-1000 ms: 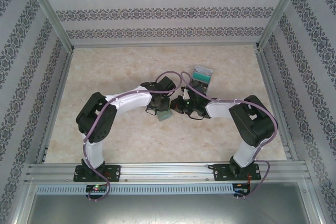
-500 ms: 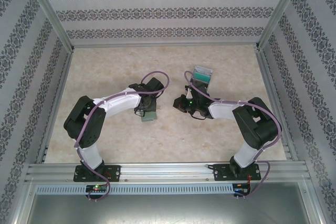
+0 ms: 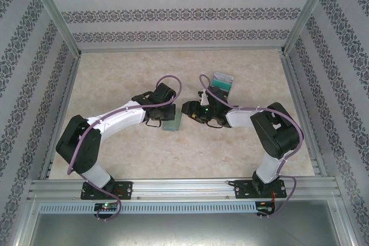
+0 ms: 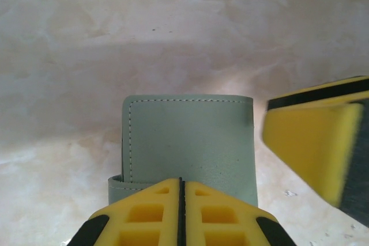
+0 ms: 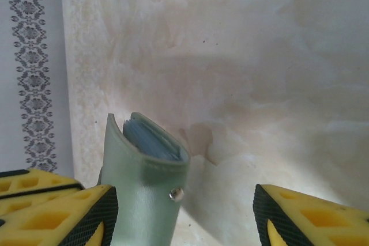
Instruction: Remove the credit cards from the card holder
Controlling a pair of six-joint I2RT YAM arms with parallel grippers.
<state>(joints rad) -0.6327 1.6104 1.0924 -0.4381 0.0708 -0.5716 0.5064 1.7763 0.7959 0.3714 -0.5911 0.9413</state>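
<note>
My left gripper (image 3: 167,119) is shut on the grey-green card holder (image 3: 172,124) and holds it just above the table. In the left wrist view the holder (image 4: 190,142) sticks out past my closed fingertips (image 4: 180,200). My right gripper (image 3: 188,109) is open right next to it. In the right wrist view (image 5: 181,217) the holder (image 5: 147,200) stands edge-on between the jaws, close to the left finger (image 5: 63,211). Bluish edges of credit cards (image 5: 151,137) show inside its mouth. A clear plastic box with something teal in it lies behind the right arm.
The marble-patterned table (image 3: 115,79) is ringed by patterned walls and an aluminium frame (image 3: 184,188) along the near edge. One yellow finger of the right gripper (image 4: 323,142) shows beside the holder in the left wrist view.
The right gripper has opened beside the holder. The left arm drew the holder left, then brought it back a little to the right.
</note>
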